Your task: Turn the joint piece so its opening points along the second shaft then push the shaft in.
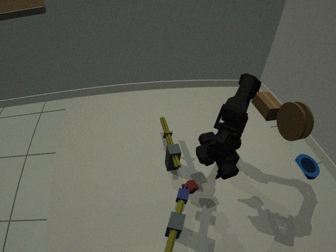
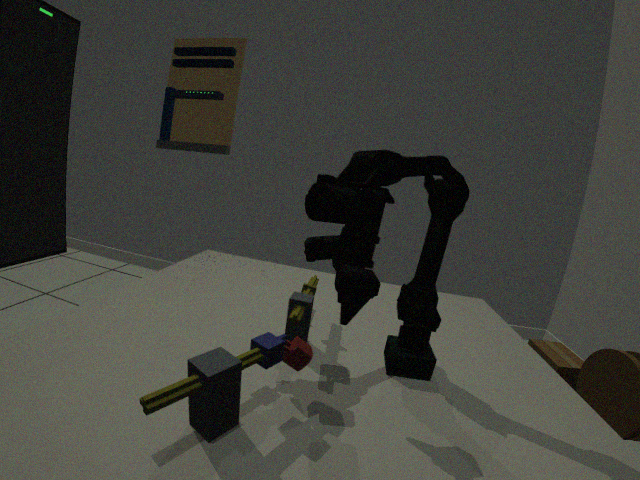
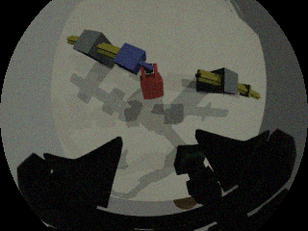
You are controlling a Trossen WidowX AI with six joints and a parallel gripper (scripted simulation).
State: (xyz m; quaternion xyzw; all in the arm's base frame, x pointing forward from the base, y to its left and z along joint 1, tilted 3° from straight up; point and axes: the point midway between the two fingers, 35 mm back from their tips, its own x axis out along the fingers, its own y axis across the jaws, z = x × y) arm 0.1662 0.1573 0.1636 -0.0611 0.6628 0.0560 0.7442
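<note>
The red joint piece (image 1: 191,186) (image 2: 297,353) (image 3: 152,88) hangs on its hinges from the blue part (image 1: 183,193) (image 2: 267,349) (image 3: 130,57) on the first yellow shaft (image 1: 179,206) (image 2: 170,394) (image 3: 109,50). Its body is turned aside from the second shaft's line; its opening cannot be made out. The second yellow shaft (image 1: 164,125) (image 2: 296,313) (image 3: 210,77) passes through its grey block (image 1: 173,149) (image 2: 297,330) (image 3: 231,82), its near end apart from the red piece. My gripper (image 3: 160,137) is open and empty, above and to the side of the red piece, touching nothing.
The first shaft's grey block (image 1: 177,220) (image 2: 214,397) (image 3: 91,42) stands beyond the blue part. A collar (image 1: 167,134) sits on the second shaft behind its block. Wooden discs (image 1: 291,121), a wooden block (image 1: 267,105) and a blue ring (image 1: 299,159) are off to the right.
</note>
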